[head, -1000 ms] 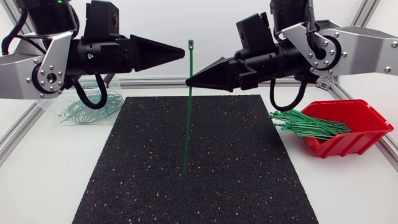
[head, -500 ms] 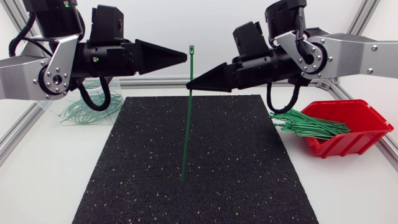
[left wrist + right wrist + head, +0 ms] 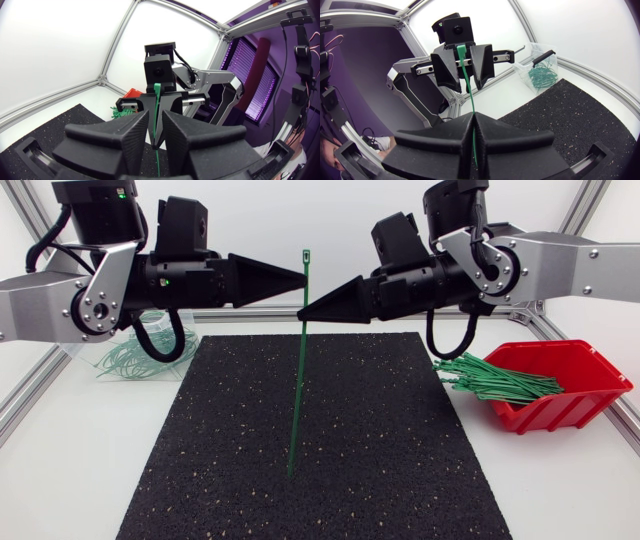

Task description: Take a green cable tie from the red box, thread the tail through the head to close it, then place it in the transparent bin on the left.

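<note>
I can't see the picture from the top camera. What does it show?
The right tool pinches a green cable tie upright over the black mat, and the left tool points at it near its head. More green ties lie in the red box at the right; the transparent bin stands at the left.
</note>
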